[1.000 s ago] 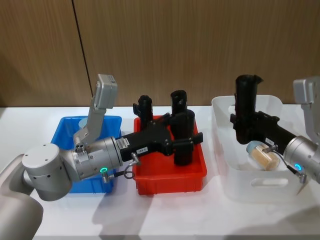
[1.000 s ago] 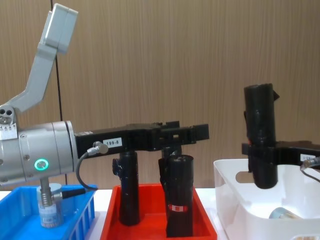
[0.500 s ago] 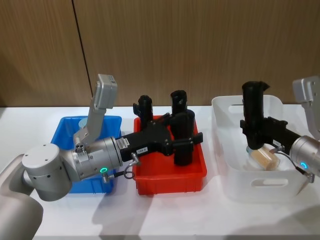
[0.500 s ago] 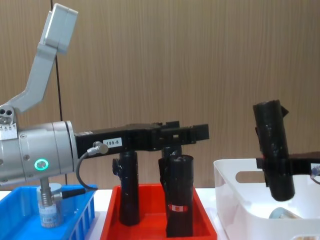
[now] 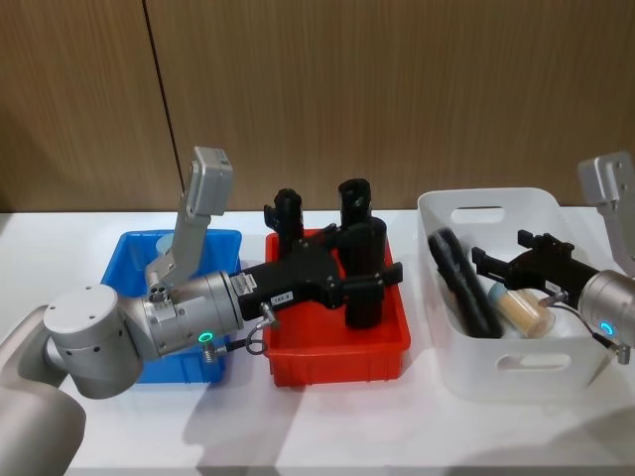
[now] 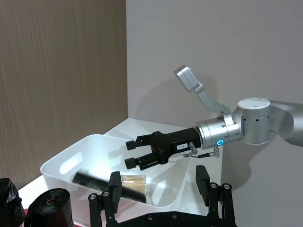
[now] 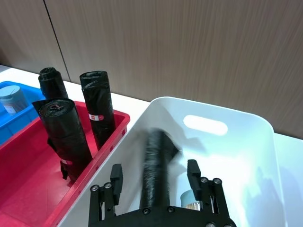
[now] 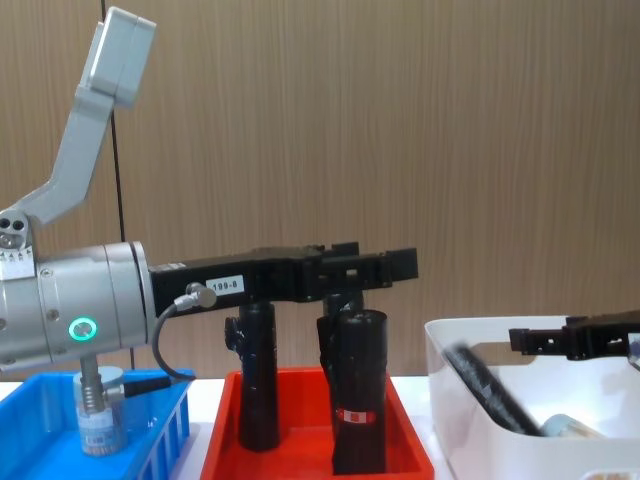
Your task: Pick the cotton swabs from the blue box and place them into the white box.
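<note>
One cotton swab tub [image 5: 521, 309] lies in the white box [image 5: 526, 362], beside a black cylinder [image 5: 461, 283] that leans against the box's left wall. My right gripper [image 5: 503, 250] hovers open above them; in the right wrist view the cylinder [image 7: 156, 161] shows blurred between its spread fingers. Another cotton swab tub [image 8: 98, 425] stands in the blue box [image 5: 124, 253] under my left arm. My left gripper [image 5: 382, 273] is open, level above the red tray, holding nothing.
The red tray [image 5: 337, 347] between the two boxes holds three upright black cylinders [image 5: 365, 273], just under my left gripper. A wooden wall stands close behind the white table [image 5: 347, 426].
My right gripper held the black cylinder upright over the white box, tilted it, then opened. The cylinder dropped into the box. The left arm has not moved.
</note>
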### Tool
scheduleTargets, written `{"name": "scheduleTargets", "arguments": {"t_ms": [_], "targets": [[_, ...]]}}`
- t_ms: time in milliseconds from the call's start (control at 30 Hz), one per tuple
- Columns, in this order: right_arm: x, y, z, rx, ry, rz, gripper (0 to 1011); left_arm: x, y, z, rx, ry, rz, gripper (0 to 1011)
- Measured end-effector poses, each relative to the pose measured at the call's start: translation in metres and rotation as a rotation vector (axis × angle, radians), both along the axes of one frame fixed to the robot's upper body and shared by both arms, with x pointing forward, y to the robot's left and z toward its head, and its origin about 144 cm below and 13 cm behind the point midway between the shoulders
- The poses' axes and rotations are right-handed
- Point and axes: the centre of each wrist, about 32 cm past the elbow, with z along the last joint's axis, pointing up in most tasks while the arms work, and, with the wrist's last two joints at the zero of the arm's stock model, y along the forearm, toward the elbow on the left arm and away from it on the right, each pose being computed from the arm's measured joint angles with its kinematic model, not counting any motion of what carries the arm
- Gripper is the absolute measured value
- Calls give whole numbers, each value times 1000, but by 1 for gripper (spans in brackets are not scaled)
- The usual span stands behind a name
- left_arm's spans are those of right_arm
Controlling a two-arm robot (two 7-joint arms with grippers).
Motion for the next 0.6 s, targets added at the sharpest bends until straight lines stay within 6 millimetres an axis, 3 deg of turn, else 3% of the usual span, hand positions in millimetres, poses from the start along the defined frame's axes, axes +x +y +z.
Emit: {"name": "scheduleTargets", "arguments": {"t_ms": [233,600], "targets": [[-2,1,2,-2,2,11,997,0,0,0,0,0,0,1004],[-5,2,5,4,0,25,1002,0,0,0,0,0,0,1004]]}}
